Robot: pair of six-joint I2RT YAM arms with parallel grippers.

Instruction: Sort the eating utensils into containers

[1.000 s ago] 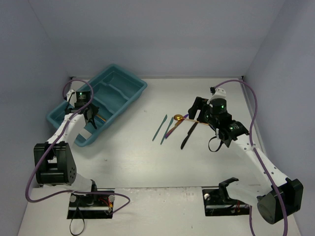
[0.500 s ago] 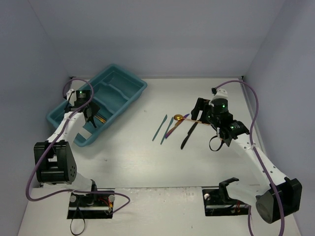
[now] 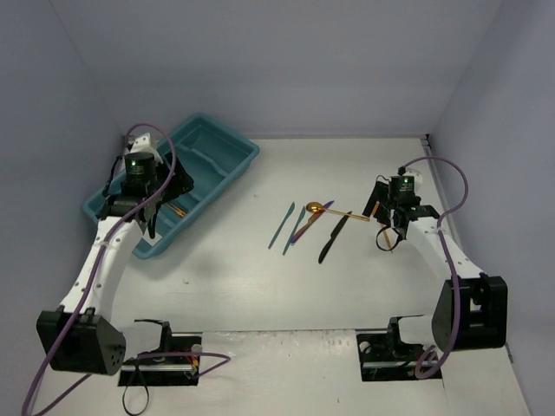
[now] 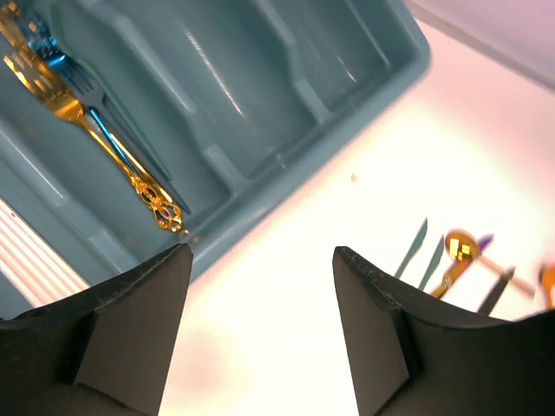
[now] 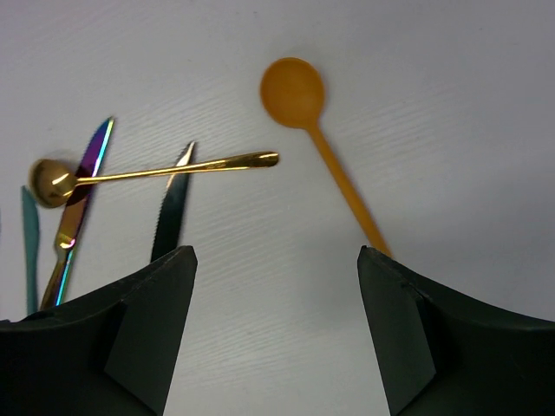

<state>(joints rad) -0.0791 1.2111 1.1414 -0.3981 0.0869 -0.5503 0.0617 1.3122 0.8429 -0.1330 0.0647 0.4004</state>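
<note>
Tray (image 4: 234, 87): teal-blue
Fork (image 4: 52, 97): shiny gold
Round spoon (image 5: 293, 89): matte orange
Slim spoon (image 5: 156, 172): polished gold
Serrated knife (image 5: 173, 210): black
Other knife (image 5: 87, 178): iridescent purple, gold handle

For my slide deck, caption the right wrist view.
Open right gripper over orange spoon, gold spoon, black knife and iridescent knife.

mirror-polished gold metal spoon (image 5: 130, 175) and matt orange plastic spoon (image 5: 295, 91) are pictured on a faintly grained tabletop (image 5: 451, 95); smooth, glossy teal plastic tray (image 4: 217, 78) is seen.
</note>
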